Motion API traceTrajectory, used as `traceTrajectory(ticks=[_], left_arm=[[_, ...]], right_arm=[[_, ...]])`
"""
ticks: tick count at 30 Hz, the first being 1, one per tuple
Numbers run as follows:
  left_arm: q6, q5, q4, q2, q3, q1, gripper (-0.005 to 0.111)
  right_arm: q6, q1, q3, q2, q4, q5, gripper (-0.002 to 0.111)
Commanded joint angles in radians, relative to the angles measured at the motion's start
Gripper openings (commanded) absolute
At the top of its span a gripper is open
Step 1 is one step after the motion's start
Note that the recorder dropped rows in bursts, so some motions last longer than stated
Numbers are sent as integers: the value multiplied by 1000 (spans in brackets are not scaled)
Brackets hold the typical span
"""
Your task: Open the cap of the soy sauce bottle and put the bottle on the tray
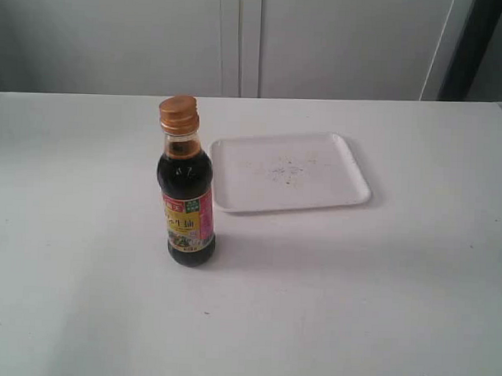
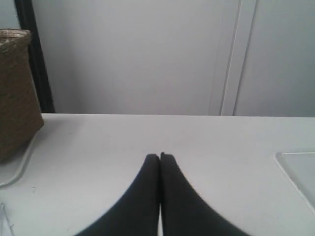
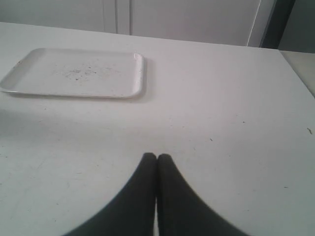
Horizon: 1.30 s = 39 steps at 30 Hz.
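Soy sauce bottle (image 1: 186,190) upright on white table (image 1: 355,291), cap (image 1: 178,114) seemingly closed, just left of empty tray (image 1: 350,187), woven basket (image 2: 15,93) at table's far edge, left gripper (image 2: 159,156) and right gripper (image 3: 156,157) both pressed closed, holding nothing, well apart from bottle.

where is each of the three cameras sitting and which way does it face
Exterior view: raised, looking down across the table at the soy sauce bottle and tray; no robot parts show.
Left wrist view: low behind the shut left gripper, facing the wall, a woven basket at the edge.
Right wrist view: low behind the shut right gripper, facing the tray.
All three show the tray.
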Motion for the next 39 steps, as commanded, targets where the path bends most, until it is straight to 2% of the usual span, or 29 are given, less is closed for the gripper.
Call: traceTrajectory(ticks=[1, 4, 6, 9, 12, 13, 14, 17, 19, 21, 23, 29, 33, 39], left_arm=[[-128, -122, 156, 117, -32, -107, 0], [-249, -267, 323, 204, -32, -171, 0], [-345, -421, 446, 295, -36, -200, 0], [-460, -496, 579, 377, -71, -207, 0], [-615, -675, 756, 467, -126, -207, 0], [-657, -708, 789, 484, -141, -207, 2], [-719, -748, 849, 512, -176, -207, 11], [-793, -772, 907, 556, -221, -207, 39], [-818, -811, 907, 591, -237, -207, 61], [-846, -842, 907, 624, -248, -209, 79], [-853, -854, 930, 652, -265, -219, 89], [-855, -883, 1016, 726, -318, -265, 102], [-857, -868, 1038, 776, -353, -290, 102], [-840, -883, 1050, 842, -385, -290, 102]], right_arm=[[16, 0, 5, -6, -3, -7, 0], [16, 0, 5, -6, -3, -7, 0], [16, 0, 5, -6, -3, -7, 0], [16, 0, 5, -6, -3, -7, 0], [16, 0, 5, -6, -3, -7, 0], [16, 0, 5, -6, -3, -7, 0], [16, 0, 5, -6, -3, -7, 0], [16, 0, 5, -6, -3, -7, 0], [16, 0, 5, -6, -3, -7, 0], [16, 0, 5, -6, -3, -7, 0], [16, 0, 5, -6, -3, -7, 0], [16, 0, 5, -6, -3, -7, 0], [16, 0, 5, -6, -3, -7, 0], [16, 0, 5, -6, -3, -7, 0]])
